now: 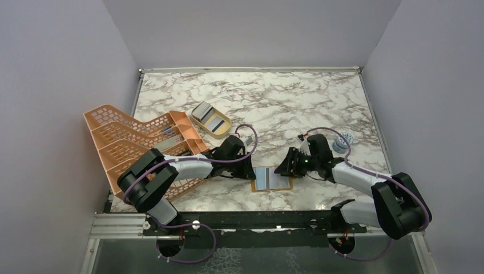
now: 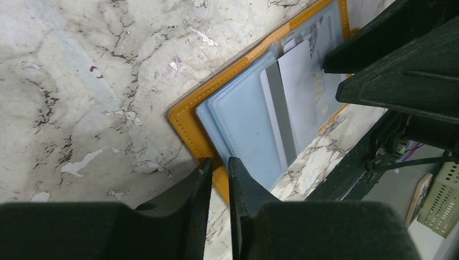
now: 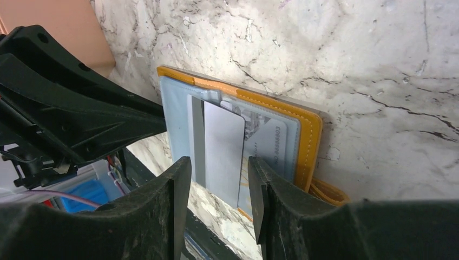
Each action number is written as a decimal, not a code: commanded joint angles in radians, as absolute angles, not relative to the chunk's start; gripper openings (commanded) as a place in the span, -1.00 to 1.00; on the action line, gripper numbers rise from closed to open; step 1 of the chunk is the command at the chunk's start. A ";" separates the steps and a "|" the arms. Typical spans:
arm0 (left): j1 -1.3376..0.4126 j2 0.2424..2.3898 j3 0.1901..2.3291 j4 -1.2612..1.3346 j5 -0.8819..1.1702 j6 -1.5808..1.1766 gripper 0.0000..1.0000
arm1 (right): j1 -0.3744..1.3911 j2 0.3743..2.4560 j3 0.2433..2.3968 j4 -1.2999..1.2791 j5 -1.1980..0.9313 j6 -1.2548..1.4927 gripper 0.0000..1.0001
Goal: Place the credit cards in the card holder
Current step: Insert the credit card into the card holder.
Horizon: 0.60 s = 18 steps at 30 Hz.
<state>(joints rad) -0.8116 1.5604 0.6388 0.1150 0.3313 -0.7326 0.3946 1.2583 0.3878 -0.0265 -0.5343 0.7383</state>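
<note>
Fingers of my left gripper [image 2: 219, 164] pinch the orange left edge of the card holder [image 2: 187, 123], which lies open on the marble table [image 1: 285, 103] between both arms. My right gripper [image 3: 219, 161] has its fingers spread either side of a credit card [image 3: 223, 143] tucked partly into the holder's pale blue pocket.

On desk [image 1: 285, 103], card holder [image 1: 273, 180] between my left claw [image 2: 219, 162] and right claw [image 3: 219, 165]; card [image 3: 222, 143] in its pocket; rack [image 1: 131, 142] left.
</note>
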 commanded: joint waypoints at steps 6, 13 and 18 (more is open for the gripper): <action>-0.826 1.575 0.629 0.111 0.308 -0.734 -0.59 | 0.436 1.255 0.397 -0.070 -0.464 0.736 -0.11; -0.831 1.577 0.634 0.111 0.307 -0.733 -0.59 | 0.462 1.270 0.389 -0.027 -0.468 0.763 -0.04; -0.832 1.584 0.636 0.111 0.306 -0.732 -0.59 | 0.464 1.282 0.377 0.024 -0.491 0.779 0.02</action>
<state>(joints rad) -0.8185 1.5612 0.6388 0.1184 0.3252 -0.7322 0.4572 1.2587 0.3878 -0.0174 -0.5095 0.7658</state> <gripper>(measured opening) 0.206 0.501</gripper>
